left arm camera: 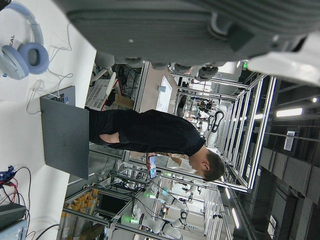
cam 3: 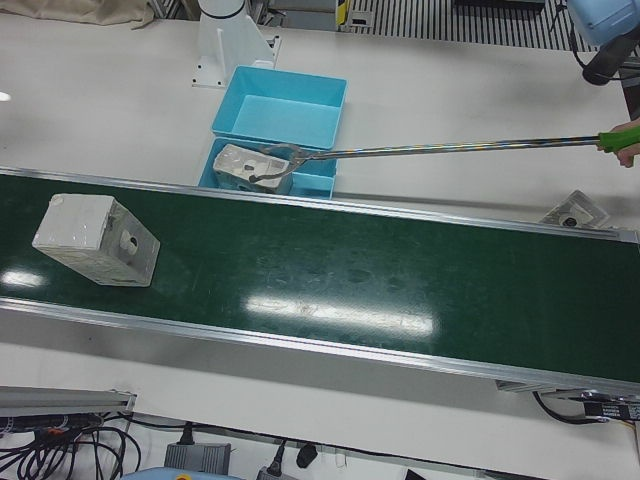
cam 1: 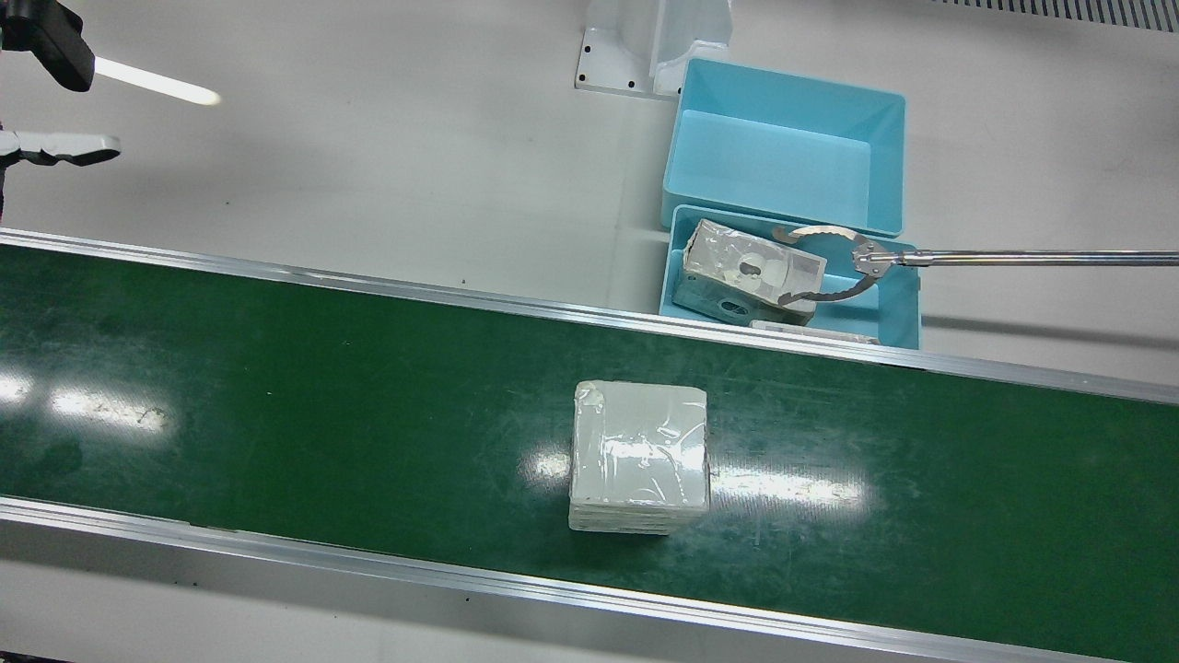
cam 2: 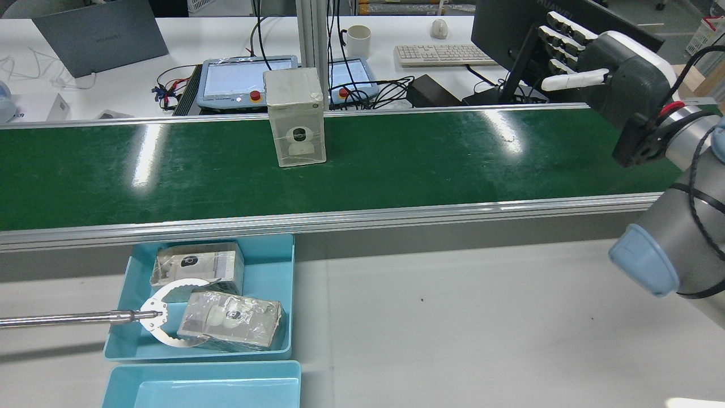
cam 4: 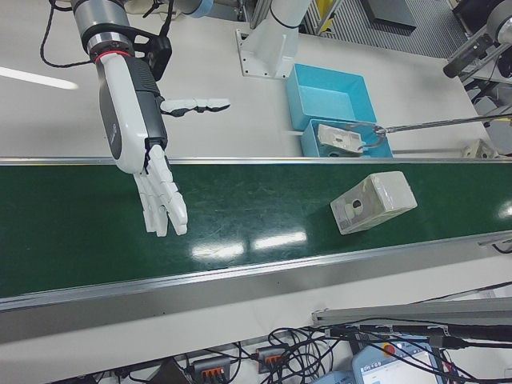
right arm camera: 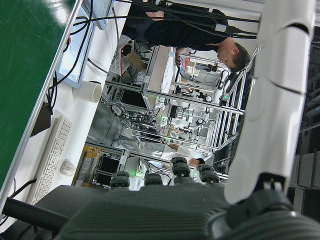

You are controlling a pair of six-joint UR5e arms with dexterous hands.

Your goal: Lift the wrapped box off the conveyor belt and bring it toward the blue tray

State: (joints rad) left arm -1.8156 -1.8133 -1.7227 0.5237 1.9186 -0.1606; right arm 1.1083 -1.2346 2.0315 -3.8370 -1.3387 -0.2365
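The wrapped box [cam 1: 639, 458] [cam 2: 295, 116] stands upright on the green conveyor belt [cam 1: 276, 387], near its middle, with nothing touching it. It also shows in the side views as a wrapped box [cam 3: 97, 240] [cam 4: 374, 202]. My right hand [cam 4: 144, 160] [cam 2: 617, 79] hovers open over the belt, fingers spread, well away from the box along the belt. Of my left hand [left arm camera: 190, 30] only the palm shows, in its own view, holding nothing. Two blue trays sit beside the belt: an empty one [cam 1: 783, 101] and one [cam 2: 266, 255] holding two wrapped boxes.
A person's hand [cam 3: 622, 143] holds a long metal grabber [cam 1: 829, 262] [cam 2: 164, 317] clamped on a box [cam 1: 751, 272] in the tray. Another wrapped box [cam 3: 578, 210] lies on the table past the trays. An arm pedestal [cam 1: 636, 46] stands behind the trays; a desk with a keyboard [cam 2: 439, 55] lies beyond the belt.
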